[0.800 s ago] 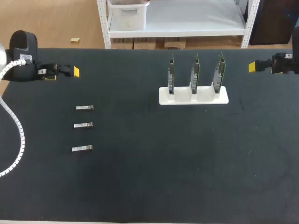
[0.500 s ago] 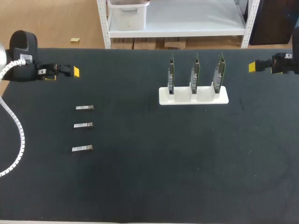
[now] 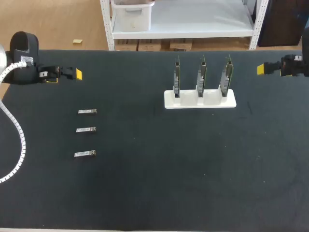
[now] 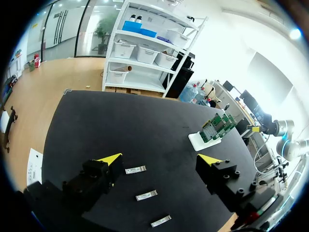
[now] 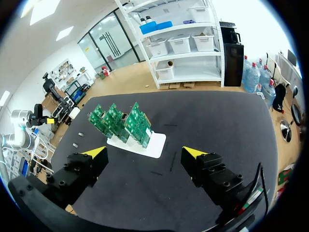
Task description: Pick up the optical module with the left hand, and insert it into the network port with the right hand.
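Observation:
Three small silver optical modules lie in a column on the black table's left part: the far one, the middle one and the near one. In the left wrist view they lie just ahead of and under the fingers. A white stand holds three upright green network cards. My left gripper hovers at the far left, open and empty. My right gripper hangs at the far right edge, open and empty, with the stand ahead of it.
A white corrugated cable of my left arm loops over the table's left edge. The black mat spreads wide between the modules and the stand and towards the front edge.

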### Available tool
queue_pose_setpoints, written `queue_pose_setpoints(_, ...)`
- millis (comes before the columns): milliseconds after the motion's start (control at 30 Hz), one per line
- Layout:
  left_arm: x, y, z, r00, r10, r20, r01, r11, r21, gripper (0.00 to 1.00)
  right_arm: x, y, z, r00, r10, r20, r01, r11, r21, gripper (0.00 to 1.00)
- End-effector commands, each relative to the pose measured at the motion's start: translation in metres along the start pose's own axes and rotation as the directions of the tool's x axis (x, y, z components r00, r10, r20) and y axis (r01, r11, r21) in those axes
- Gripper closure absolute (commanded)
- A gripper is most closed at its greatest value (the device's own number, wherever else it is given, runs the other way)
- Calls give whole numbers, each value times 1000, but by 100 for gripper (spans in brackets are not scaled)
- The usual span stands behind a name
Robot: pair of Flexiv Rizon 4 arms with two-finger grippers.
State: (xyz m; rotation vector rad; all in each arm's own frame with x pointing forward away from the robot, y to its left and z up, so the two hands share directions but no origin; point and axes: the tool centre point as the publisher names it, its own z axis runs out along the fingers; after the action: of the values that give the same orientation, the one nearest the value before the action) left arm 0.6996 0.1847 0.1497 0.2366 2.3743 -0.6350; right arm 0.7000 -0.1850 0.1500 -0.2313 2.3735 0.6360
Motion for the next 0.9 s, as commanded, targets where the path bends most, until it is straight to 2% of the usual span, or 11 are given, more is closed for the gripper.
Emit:
queue_pose_setpoints(33,0,-1,-1,999,43,5,-43,999,4,0,0,0,0,1000,0,0,0,1000,0,0)
queue_pose_setpoints(100,-2,0,-2,997,80,3,-80,997,16,0,0,0,0,1000,0,0,0,1000,0,0)
queue_pose_setpoints(133,-4,1,-2,991,132,-5,-132,991,16,0,0,0,0,1000,0,0,0,1000,0,0)
queue_pose_setpoints(233,-9,6,3,977,212,-26,-212,977,1,0,0,0,0,1000,0,0,0,1000,0,0)
queue_pose_setpoints(367,-18,14,6,948,309,-74,-304,950,71,0,0,0,0,1000,0,0,0,1000,0,0)
queue_pose_setpoints(467,-23,24,11,886,443,-133,-431,895,112,0,0,0,0,1000,0,0,0,1000,0,0)
queue_pose_setpoints(533,-24,30,14,825,540,-167,-523,842,134,0,0,0,0,1000,0,0,0,1000,0,0)
queue_pose_setpoints(633,-24,37,17,735,643,-214,-615,766,188,0,0,0,0,1000,0,0,0,1000,0,0)
queue_pose_setpoints(733,-19,42,21,643,726,-243,-688,687,232,0,0,0,0,1000,0,0,0,1000,0,0)
queue_pose_setpoints(867,-11,48,30,561,780,-278,-744,622,243,0,0,0,0,1000,0,0,0,1000,0,0)
queue_pose_setpoints(900,-8,49,33,528,801,-284,-767,593,247,0,0,0,0,1000,0,0,0,1000,0,0)
